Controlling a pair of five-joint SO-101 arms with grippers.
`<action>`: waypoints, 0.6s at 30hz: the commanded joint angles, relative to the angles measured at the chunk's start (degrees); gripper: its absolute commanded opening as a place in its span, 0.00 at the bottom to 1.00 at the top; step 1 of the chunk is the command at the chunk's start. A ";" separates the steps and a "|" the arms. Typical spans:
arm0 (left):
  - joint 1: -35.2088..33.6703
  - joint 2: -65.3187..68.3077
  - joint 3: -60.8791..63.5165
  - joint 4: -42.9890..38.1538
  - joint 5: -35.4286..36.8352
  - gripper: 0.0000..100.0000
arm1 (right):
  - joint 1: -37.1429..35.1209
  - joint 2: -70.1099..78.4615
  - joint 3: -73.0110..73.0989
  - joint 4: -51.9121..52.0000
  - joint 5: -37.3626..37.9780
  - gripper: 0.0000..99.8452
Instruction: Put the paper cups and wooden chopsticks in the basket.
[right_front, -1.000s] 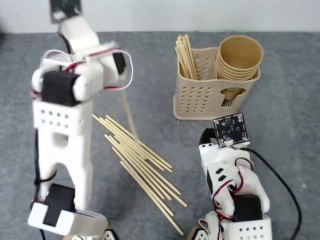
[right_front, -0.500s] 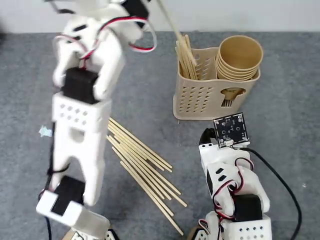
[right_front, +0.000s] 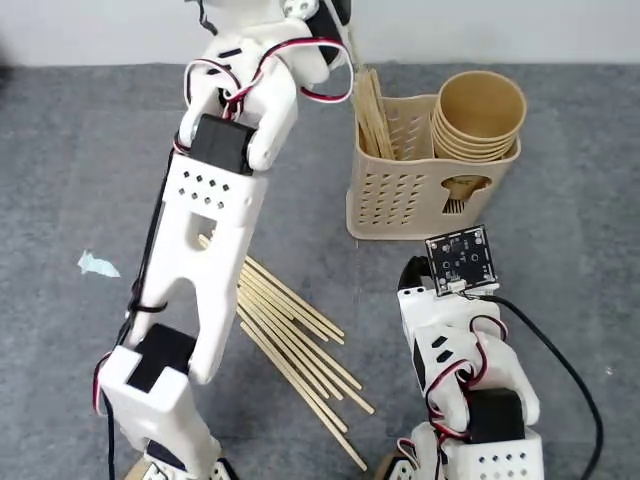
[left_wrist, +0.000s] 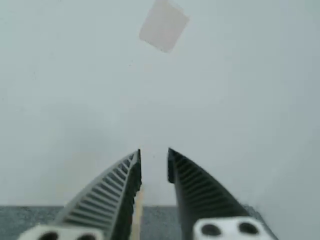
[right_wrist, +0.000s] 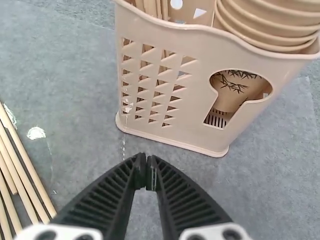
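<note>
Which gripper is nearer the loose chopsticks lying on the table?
Right. The right gripper sits low beside the loose chopsticks; the left gripper hangs high beyond them, near the basket rim.

Both arms are made of white plastic shells, with black servo blocks at the joints. The left arm (right_front: 205, 215) has a long flat segment with rows of small round holes. Thin red, white and black wires (right_front: 325, 95) loop beside its upper joints. The right arm (right_front: 455, 370) carries a square black circuit board (right_front: 461, 259), and a black cable (right_front: 560, 365) leaves this board. The left end effector (left_wrist: 153, 155) and the right end effector (right_wrist: 146, 162) have black ribbed fingers on white bases with round holes.
</note>
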 joint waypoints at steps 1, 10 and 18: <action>-0.35 -2.90 -2.24 4.40 -0.70 0.21 | 0.22 -0.75 -0.44 -1.36 0.62 0.01; -0.70 -19.16 -3.56 30.86 -0.70 0.19 | -0.13 -0.22 -0.44 -1.19 0.62 0.01; -0.70 -32.09 -3.56 49.67 -0.70 0.11 | -3.03 -0.13 -0.88 0.13 0.79 0.01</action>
